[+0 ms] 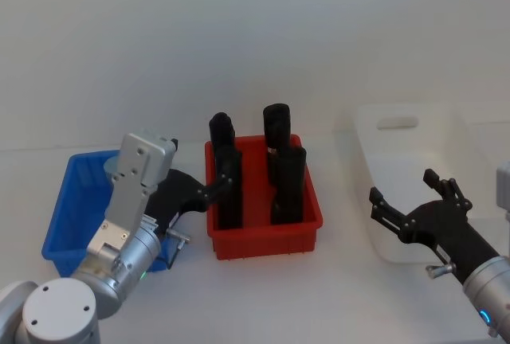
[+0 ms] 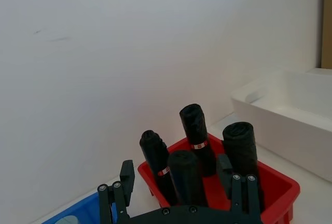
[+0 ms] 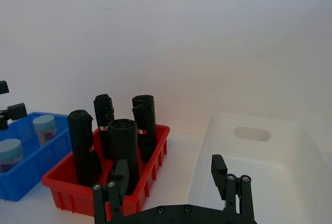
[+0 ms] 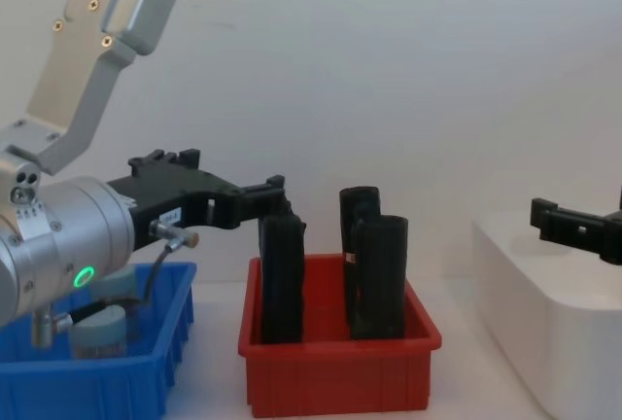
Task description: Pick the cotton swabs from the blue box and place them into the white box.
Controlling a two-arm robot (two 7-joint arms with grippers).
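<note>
Cotton swabs (image 3: pixel 44 128) in blue box (image 3: pixel 39 164), black rolls (image 3: pixel 123 146) in red bin (image 3: pixel 70 195)

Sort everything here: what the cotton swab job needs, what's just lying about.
Needed:
clear cotton swab jars with pale blue lids
open bright blue plastic bin holding them
large white box
left gripper, open, by the blue bin
right gripper, open, by the white box

Lying about:
red plastic bin
four upright black cylinders in it
</note>
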